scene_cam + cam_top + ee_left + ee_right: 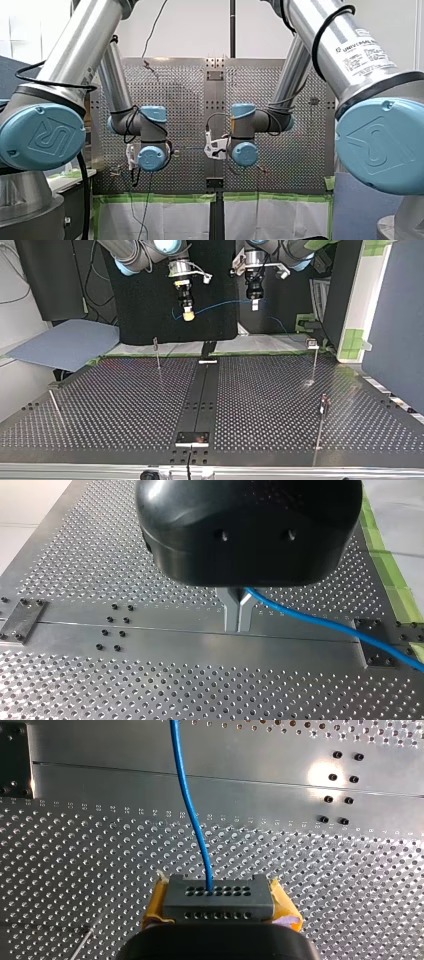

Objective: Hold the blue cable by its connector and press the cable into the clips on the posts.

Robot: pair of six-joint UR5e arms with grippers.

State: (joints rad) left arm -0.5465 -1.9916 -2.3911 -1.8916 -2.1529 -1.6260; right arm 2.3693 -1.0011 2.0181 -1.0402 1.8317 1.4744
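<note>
The blue cable [220, 305] hangs in a shallow arc between my two grippers, high above the table. My right gripper [187, 315] is shut on the cable's dark grey connector [217, 892], which sits between its yellow pads [156, 905]. From the connector the cable [192, 810] runs straight ahead. My left gripper [254, 302] is shut on the blue cable [320, 625], which comes out sideways between its metal fingers [231, 611]. Thin posts [157, 352] [314, 360] [321, 422] with clips stand on the perforated table [125, 405], well below both grippers.
A fourth thin rod [55, 407] leans near the table's edge at the top view's left. A dark central rail [202, 395] with bolted plates runs across the table. Green tape [395, 580] marks the table's border.
</note>
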